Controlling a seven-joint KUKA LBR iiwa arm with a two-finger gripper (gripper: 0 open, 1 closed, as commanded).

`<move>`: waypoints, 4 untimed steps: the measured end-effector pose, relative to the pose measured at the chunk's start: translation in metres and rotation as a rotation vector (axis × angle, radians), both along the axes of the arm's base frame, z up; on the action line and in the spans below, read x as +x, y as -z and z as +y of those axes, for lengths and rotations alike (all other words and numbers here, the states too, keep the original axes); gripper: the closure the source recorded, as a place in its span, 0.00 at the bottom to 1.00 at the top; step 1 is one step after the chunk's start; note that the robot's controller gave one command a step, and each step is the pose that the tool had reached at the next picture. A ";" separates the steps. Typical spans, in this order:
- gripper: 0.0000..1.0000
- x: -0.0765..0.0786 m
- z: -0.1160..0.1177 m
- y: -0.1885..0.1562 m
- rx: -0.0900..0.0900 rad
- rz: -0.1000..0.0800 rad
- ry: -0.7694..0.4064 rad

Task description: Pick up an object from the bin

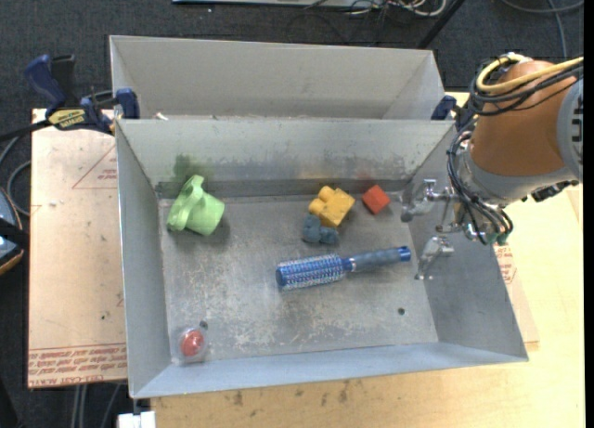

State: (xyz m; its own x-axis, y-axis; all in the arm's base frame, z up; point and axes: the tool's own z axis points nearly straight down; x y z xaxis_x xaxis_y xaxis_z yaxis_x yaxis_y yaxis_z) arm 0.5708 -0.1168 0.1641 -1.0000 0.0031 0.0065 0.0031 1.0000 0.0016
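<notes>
My gripper [419,233] hangs at the bin's right side with its two fingers spread wide, one near the back and one lower down, nothing between them. A blue hairbrush [339,266] lies on the floor just left of the lower finger, handle end toward it. A small orange-red block [375,199] sits left of the upper finger. Beside it are a yellow block [331,204] and a dark blue piece [319,230].
A green cup-like toy [196,209] lies at the back left. A small red ball [192,343] rests in the front left corner. The arm with its orange cover and cables hangs over the bin's right wall.
</notes>
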 end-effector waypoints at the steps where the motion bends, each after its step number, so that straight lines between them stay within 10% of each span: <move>1: 0.00 0.022 0.020 0.090 0.000 -0.012 -0.036; 2: 1.00 0.022 0.018 0.086 -0.002 -0.011 -0.036; 4: 1.00 0.016 0.033 -0.079 -0.003 -0.017 -0.031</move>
